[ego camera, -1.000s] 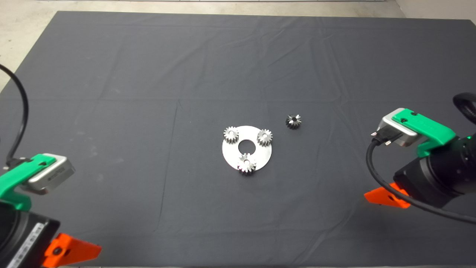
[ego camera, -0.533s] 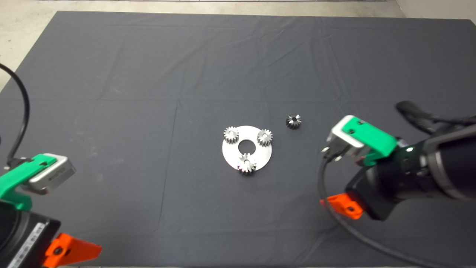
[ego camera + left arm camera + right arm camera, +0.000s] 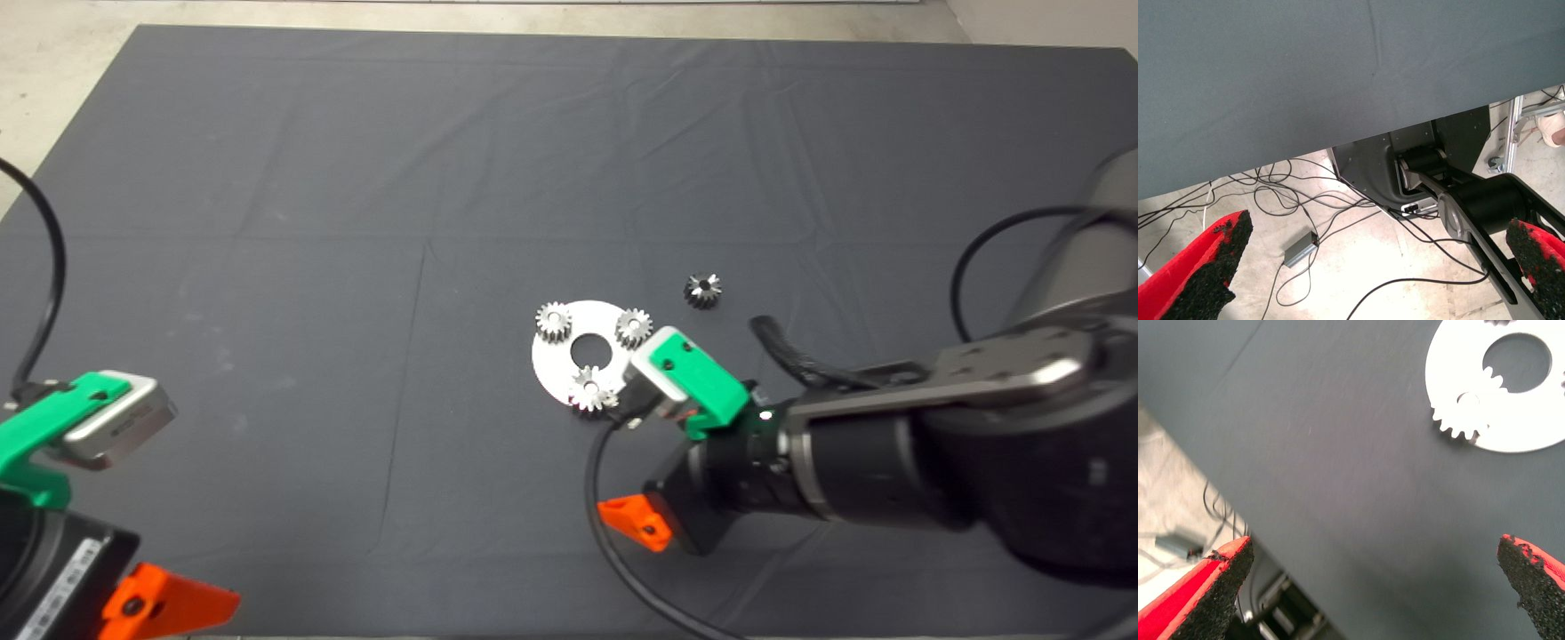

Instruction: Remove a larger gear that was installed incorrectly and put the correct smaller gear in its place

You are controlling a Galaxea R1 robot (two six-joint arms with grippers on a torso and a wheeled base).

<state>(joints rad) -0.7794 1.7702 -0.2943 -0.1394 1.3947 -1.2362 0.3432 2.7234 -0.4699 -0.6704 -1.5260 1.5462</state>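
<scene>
While the larger gear (image 3: 591,389) is sitting on the plate (image 3: 556,364), the right tool (image 3: 1371,587) is hovering wide.
Steel, stiff, slippery: gripping its toothed rim is looking wisest.

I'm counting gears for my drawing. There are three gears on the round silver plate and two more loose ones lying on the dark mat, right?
Not quite. The head view shows only one loose gear, the smaller gear, on the dark mat. The round silver plate does carry three gears, with the larger gear nearest the right gripper.

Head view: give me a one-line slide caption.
Right gripper, open, reaches toward the plate carrying the larger gear; spare smaller gear lies nearby.
</scene>
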